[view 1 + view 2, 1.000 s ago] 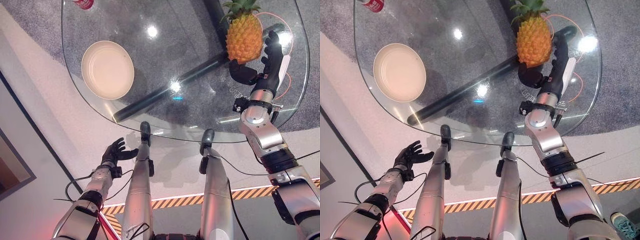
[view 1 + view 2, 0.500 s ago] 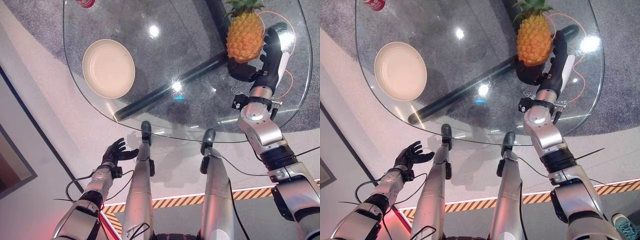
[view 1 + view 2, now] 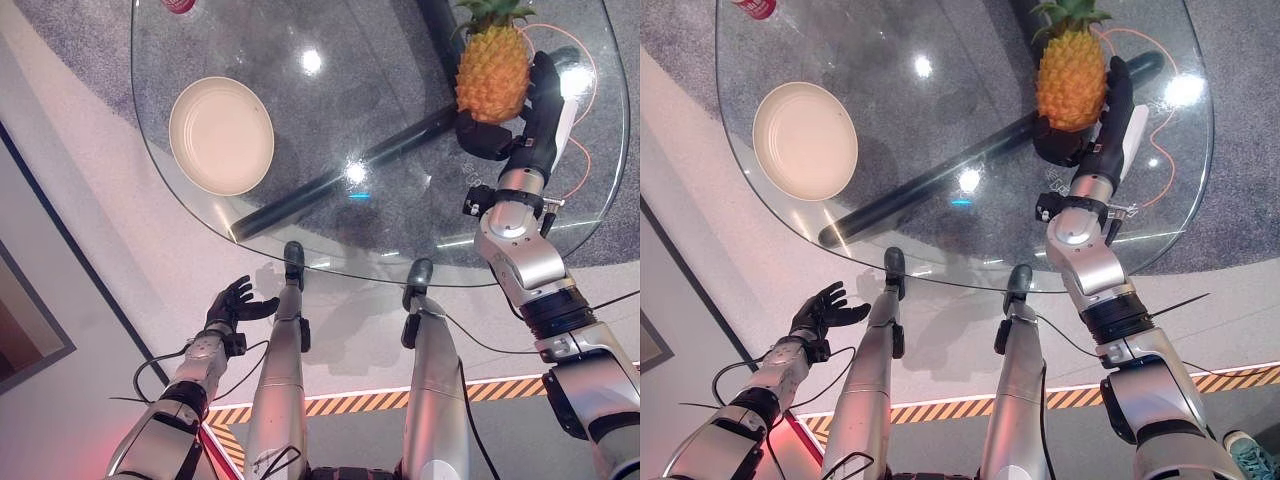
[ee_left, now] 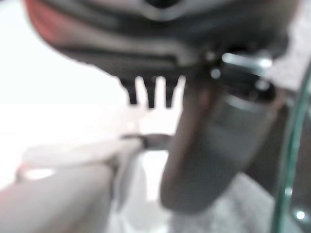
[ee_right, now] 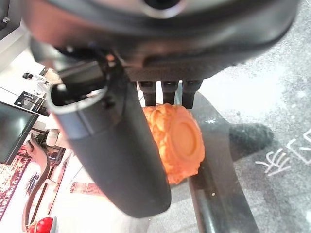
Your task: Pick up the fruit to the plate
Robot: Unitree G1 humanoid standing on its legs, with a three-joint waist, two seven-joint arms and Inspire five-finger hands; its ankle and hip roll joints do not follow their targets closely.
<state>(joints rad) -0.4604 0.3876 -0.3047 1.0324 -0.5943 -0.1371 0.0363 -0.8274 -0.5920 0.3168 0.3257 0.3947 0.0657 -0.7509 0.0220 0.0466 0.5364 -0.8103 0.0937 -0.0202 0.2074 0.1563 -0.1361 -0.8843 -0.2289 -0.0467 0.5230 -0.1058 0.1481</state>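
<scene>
Plate [image 3: 221, 136] on the table's [image 3: 400, 60] left; pineapple [image 3: 491, 72] at far right, well apart

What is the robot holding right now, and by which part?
Nothing yet: the right hand is open around the orange pineapple's lower body, thumb on one side, fingers on the other. The left hand, below the glass table's edge, holds nothing.
</scene>
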